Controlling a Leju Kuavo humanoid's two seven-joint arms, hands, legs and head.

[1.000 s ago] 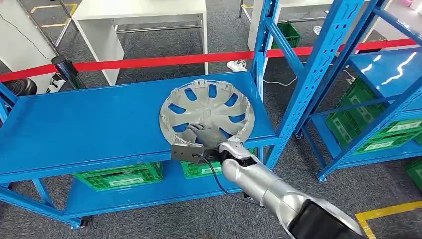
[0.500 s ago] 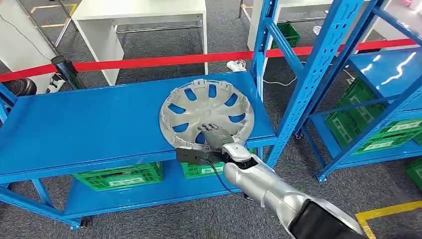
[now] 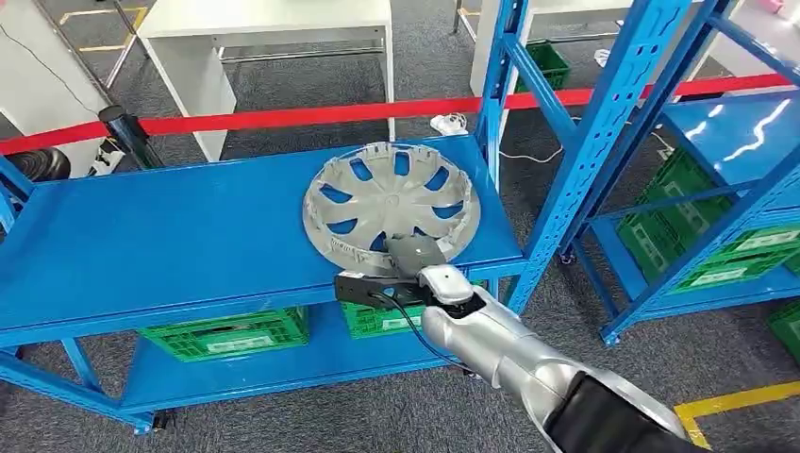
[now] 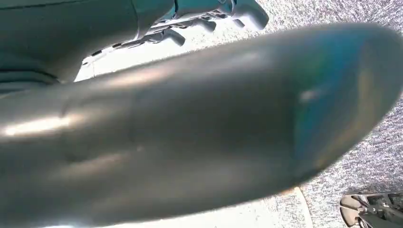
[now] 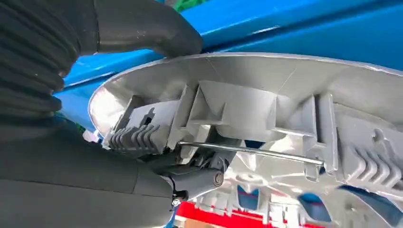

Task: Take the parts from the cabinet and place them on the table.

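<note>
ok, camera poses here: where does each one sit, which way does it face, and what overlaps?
Head view: high on the body, looking forward and down at the blue metal shelf; the right hand grips the silver plastic hubcap.
Left wrist view: looks down at grey carpet past a blurred silver body part.
Right wrist view: behind the right hand, above the hubcap rim.
Head and right wrist views share the hand, hubcap and shelf.

Green crates [image 3: 226,333] under shelf; red barrier tape [image 3: 283,117] and white tables [image 3: 264,28] behind.

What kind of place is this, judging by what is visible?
Probably a warehouse or workshop test area: blue metal shelving, green plastic crates stored under it, a red barrier tape across the grey carpeted floor, and a silver hubcap on the shelf.
</note>
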